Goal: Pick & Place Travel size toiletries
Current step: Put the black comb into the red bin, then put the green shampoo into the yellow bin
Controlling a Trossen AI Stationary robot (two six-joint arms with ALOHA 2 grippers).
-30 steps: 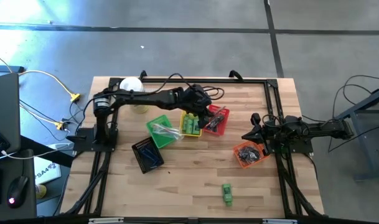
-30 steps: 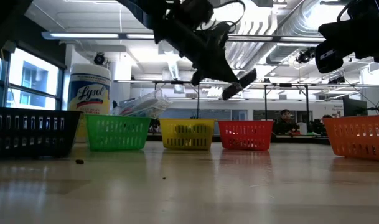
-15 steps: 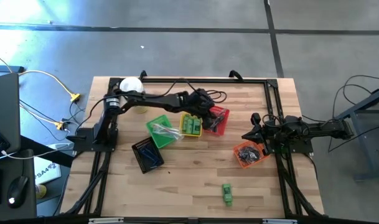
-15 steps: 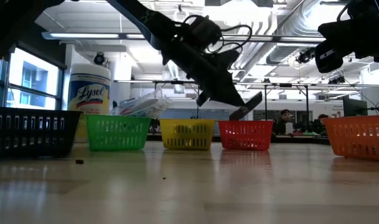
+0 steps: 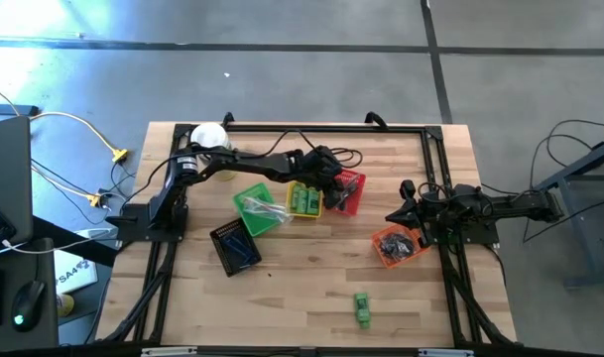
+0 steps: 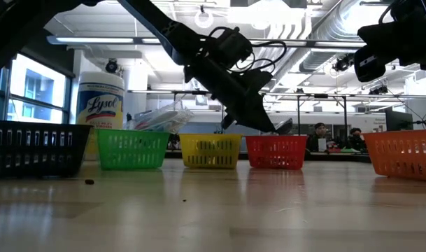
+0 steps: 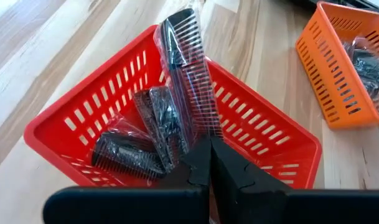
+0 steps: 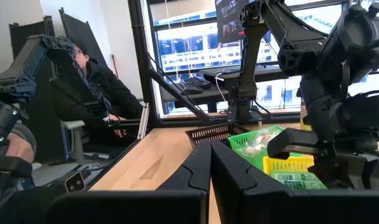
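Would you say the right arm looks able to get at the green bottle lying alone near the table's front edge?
Probably yes: the green bottle lies alone on bare wood, and the right gripper waits shut over that side.

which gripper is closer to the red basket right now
Left. The left gripper is right over the red basket, shut on a wrapped comb. The right gripper waits shut farther off, beside the orange basket.

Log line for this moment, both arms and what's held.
left gripper: shut on wrapped comb, over red basket | right gripper: shut, empty, idle at table's right
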